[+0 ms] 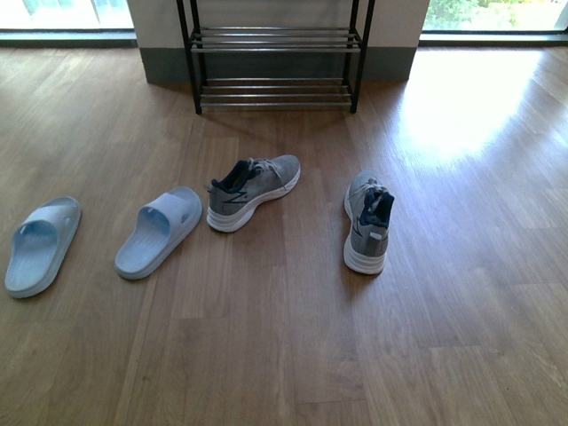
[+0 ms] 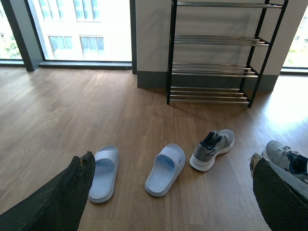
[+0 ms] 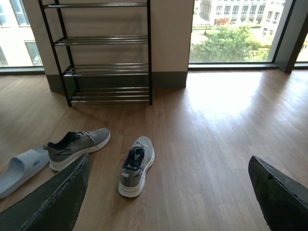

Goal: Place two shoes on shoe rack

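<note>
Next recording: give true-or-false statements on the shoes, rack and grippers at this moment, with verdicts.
1. The left grey knit sneaker and the right grey knit sneaker both rest on the wooden floor. True.
2. In the front view, the far-left pale blue moulded slide and the second pale blue slide lie left of both sneakers. True.
3. One slide sits on the black metal shoe rack. False: both slides are on the floor, short of the rack.
4. The left gripper is shut on a sneaker. False: it is open and holds nothing.
5. The right gripper is open. True.
</note>
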`<state>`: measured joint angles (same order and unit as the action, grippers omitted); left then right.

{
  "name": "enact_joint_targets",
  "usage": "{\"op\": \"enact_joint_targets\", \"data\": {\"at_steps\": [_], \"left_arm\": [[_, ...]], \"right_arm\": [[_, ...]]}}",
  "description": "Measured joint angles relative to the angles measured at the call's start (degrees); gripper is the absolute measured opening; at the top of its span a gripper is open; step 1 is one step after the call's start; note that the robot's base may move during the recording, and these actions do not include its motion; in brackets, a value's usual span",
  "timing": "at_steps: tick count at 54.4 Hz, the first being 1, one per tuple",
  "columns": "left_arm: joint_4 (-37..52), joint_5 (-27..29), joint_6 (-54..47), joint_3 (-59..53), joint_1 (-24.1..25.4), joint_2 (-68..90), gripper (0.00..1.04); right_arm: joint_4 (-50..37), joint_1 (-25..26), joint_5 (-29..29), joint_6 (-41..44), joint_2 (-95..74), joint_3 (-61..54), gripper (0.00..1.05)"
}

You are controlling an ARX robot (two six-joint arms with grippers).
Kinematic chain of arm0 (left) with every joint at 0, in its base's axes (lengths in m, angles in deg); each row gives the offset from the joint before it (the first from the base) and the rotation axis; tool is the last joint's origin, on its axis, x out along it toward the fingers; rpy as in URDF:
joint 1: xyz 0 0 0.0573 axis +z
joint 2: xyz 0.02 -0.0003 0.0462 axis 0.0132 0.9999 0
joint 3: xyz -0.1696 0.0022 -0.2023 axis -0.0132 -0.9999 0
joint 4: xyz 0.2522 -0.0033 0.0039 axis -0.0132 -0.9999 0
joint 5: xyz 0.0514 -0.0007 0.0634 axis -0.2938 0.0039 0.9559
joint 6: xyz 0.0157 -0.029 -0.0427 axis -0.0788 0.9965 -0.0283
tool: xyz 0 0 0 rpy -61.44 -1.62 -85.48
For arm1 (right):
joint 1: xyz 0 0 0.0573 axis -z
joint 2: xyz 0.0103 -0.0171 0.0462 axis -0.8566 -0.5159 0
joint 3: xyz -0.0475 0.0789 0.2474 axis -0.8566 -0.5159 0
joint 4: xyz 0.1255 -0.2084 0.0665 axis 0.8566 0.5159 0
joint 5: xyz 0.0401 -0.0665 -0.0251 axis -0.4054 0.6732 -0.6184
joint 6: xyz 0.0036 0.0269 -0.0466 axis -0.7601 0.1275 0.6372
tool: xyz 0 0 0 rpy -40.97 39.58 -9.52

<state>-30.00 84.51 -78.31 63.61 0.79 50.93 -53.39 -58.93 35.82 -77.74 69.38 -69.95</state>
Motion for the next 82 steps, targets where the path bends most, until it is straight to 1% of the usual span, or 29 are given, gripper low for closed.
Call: {"op": "enact_joint_targets", "data": {"at_steps": [82], "left_arm": [[0.00, 0.02, 0.00, 0.00, 0.00, 0.00, 0.95]], "right_arm": [[0.00, 0.00, 0.00, 0.00, 0.00, 0.00, 0.96]]}}
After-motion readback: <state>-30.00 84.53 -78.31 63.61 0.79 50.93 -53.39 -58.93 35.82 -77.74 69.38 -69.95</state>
